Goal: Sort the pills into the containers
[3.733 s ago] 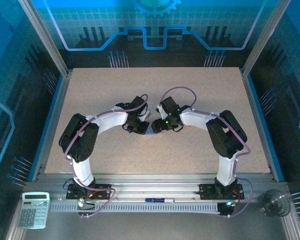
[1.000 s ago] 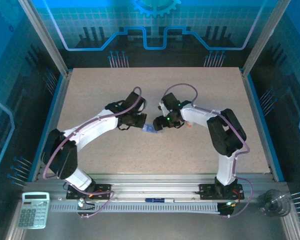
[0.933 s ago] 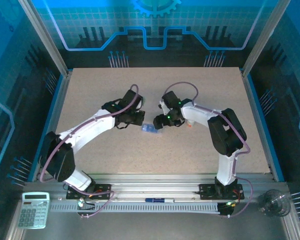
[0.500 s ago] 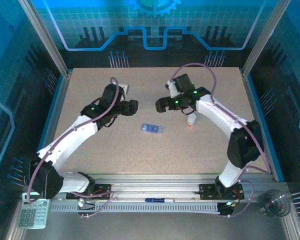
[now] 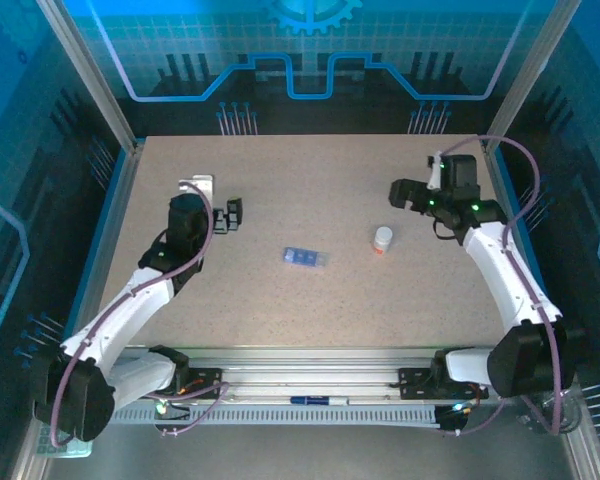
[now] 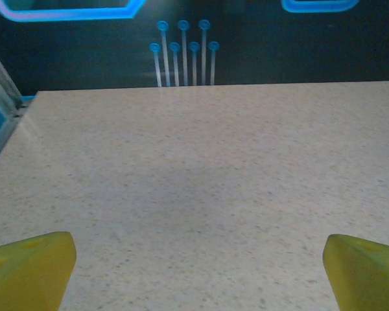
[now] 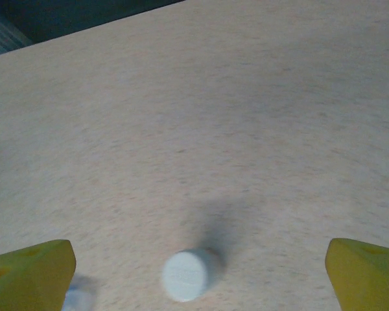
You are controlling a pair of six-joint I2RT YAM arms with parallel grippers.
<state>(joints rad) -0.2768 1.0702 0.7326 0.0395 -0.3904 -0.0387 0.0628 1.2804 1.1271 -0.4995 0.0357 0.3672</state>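
Two pairs of yellow fingers stand spread wide, and neither holds anything. In the left wrist view the fingers (image 6: 29, 269) frame a bare stretch of speckled beige surface. In the right wrist view the fingers (image 7: 366, 272) frame the white cap of a small bottle (image 7: 185, 275), which stands upright on the surface between them but below their level, touching neither.

From above, the left gripper (image 5: 230, 215) hangs over the left part of the table (image 5: 330, 310), and the right gripper (image 5: 398, 192) hangs over its far right part. Both are well apart from the translucent blue pill box (image 5: 303, 258), which lies flat near the middle of the table, slightly slanted. The bottle stands to the right of the box and apart from it, between the box and the right gripper.

Each arm reaches up from its base at the near edge along its own side of the table. A blue pen (image 5: 315, 401) lies on the metal rail between the bases. Aluminium posts (image 5: 90, 75) rise at the far corners, and dark, blue-lit panels (image 5: 310, 50) with circuit-like line patterns wall the table in.
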